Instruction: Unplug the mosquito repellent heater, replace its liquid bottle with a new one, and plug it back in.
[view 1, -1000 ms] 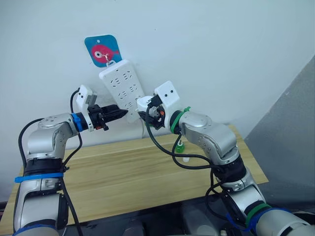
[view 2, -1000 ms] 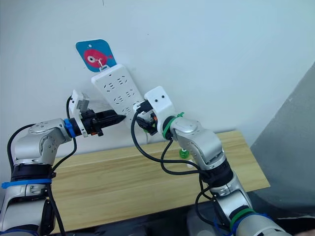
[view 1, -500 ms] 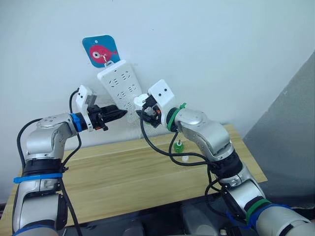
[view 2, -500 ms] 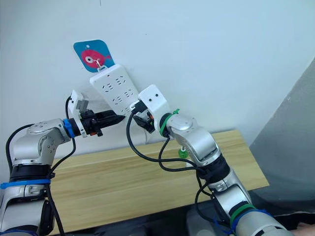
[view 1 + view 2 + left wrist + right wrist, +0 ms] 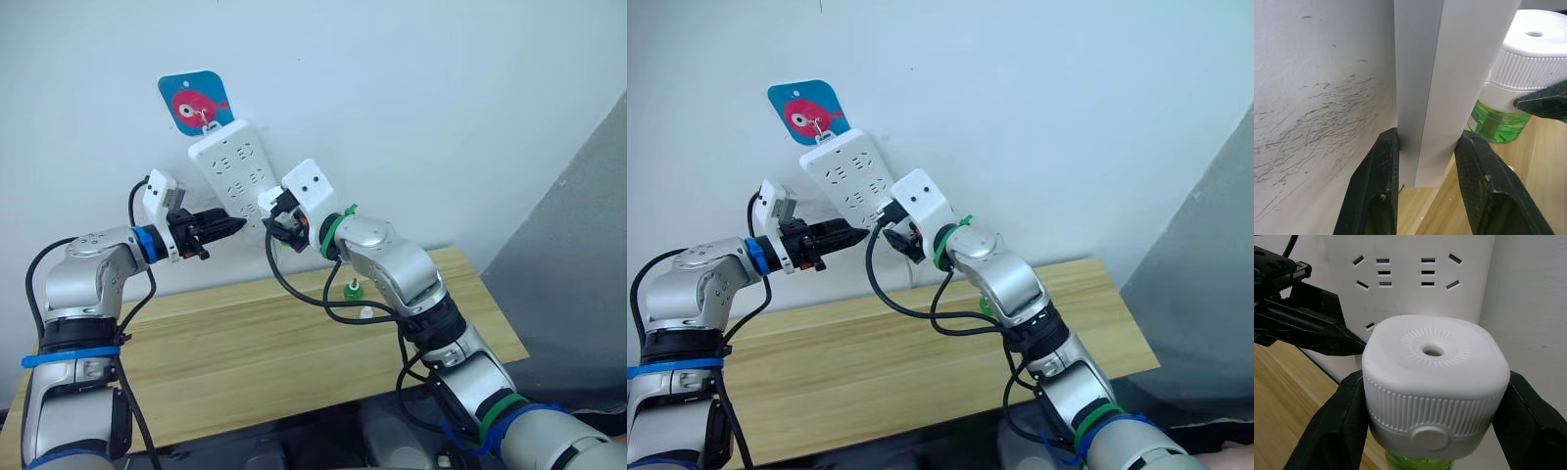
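Table: a light wooden tabletop (image 5: pixel 245 352) stood below the power strip, against the wall.
Small green bottle: a small green bottle with a white cap (image 5: pixel 354 290) stood upright on the table, below and to the right of the power strip.
White cap: a small white cap-like piece (image 5: pixel 366 314) lay on the table just beside that bottle.
Right gripper: the right gripper (image 5: pixel 1435 431) was closed on the heater, one black finger (image 5: pixel 1332 426) pressed to each side of its ribbed body, just in front of the power strip's lower end.
Heater: the mosquito repellent heater (image 5: pixel 1434 382), a rounded white plastic unit with a centre hole on top and a green liquid bottle under it, sat in the right gripper, close to the power strip's lower sockets; whether its prongs were seated could not be told.
Left gripper: the left gripper (image 5: pixel 1425 161) clamped the lower end of the power strip edgewise between its two black fingers (image 5: pixel 1376 191).
Power strip: a long white multi-socket power strip (image 5: pixel 233 171) hung tilted on the wall.
Hook plate: a blue square plate with a pink fish (image 5: pixel 193 101) sat on the wall at the power strip's top end.
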`<state>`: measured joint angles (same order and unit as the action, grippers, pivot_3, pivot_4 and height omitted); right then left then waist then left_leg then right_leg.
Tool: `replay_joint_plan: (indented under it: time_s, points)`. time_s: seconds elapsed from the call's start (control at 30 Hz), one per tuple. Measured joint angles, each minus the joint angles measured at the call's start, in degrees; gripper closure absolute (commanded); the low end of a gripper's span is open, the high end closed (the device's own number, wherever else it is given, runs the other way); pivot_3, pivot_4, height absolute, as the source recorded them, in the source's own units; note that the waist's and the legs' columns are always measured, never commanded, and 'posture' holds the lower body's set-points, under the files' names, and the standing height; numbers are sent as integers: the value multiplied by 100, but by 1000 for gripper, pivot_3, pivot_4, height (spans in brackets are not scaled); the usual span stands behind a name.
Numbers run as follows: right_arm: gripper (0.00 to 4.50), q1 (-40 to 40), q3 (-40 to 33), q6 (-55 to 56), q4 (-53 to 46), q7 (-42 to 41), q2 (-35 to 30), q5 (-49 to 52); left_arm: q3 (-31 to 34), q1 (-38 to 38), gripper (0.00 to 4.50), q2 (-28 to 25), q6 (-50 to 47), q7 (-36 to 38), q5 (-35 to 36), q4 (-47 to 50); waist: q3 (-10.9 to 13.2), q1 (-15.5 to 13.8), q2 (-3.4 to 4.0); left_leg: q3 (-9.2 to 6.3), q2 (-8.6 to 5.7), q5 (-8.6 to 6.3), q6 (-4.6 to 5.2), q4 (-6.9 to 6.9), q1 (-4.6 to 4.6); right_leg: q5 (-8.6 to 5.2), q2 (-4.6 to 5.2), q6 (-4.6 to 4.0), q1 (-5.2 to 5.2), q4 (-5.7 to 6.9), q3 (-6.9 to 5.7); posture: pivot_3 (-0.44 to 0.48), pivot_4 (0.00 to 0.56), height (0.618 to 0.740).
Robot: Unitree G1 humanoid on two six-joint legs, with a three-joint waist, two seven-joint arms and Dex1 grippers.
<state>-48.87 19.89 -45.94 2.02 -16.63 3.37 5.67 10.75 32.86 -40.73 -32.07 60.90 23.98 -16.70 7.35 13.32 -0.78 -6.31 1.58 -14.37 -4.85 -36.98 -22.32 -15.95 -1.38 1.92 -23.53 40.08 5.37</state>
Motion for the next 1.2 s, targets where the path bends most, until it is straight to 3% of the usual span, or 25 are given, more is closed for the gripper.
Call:
replay_joint_plan:
  time_s: [0.57, 0.7, 0.73, 0.93, 1.2]
  points:
    - [1448, 3, -72, 281, 335, 29, 249, -161, 75, -23, 3222, 0, 8, -25, -143, -3, -1, 72, -2, 0, 0, 2, -3, -2, 18, -7, -3, 12, 3, 23, 4, -194, 73, 728]
    - [151, 9, -191, 333, 312, 53, 379, -158, 6, 20, 3222, 131, 229, 74, -170, -49, -3, 29, -5, -3, -4, 2, -4, -1, 17, -7, 0, 12, 5, 23, 0, -200, 77, 728]
    - [70, 9, -199, 336, 274, 50, 396, -154, -19, 48, 3222, 167, 314, 97, -171, -111, -9, 15, -15, -4, -4, 2, -4, 2, 14, -3, 1, 6, 5, 20, -3, -200, 77, 728]
    - [70, 87, -201, 22, -210, -36, 260, -148, -161, 178, 3222, 197, 836, 199, -271, -381, -12, -28, -20, -15, -14, 1, -5, 2, -39, -5, 47, 9, -16, -16, -19, -200, 77, 728]
    - [70, 356, -285, -739, -1591, -331, -350, 86, -185, 255, 3222, 263, 1143, 256, -241, -708, -13, -57, -22, -19, -31, 1, -4, -3, -32, -5, 43, 12, -12, -6, -25, -204, 85, 728]
